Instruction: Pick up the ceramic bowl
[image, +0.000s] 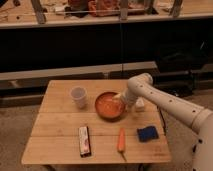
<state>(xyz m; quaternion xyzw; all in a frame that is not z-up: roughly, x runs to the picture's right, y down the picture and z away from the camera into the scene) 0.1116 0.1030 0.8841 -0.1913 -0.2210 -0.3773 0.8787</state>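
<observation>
gripper (119, 98) at ceramic bowl (105, 106) rim

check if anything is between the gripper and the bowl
Nothing visible does. The gripper sits at the rim of the bowl, on the arm's side. The cup stands apart on the bowl's other side, and the carrot lies nearer the table's front edge.

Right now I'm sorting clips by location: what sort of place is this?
Probably a lab or workshop: a small wooden table stands before a long cluttered workbench, and the robot's gripper is at the rim of the ceramic bowl.
</observation>
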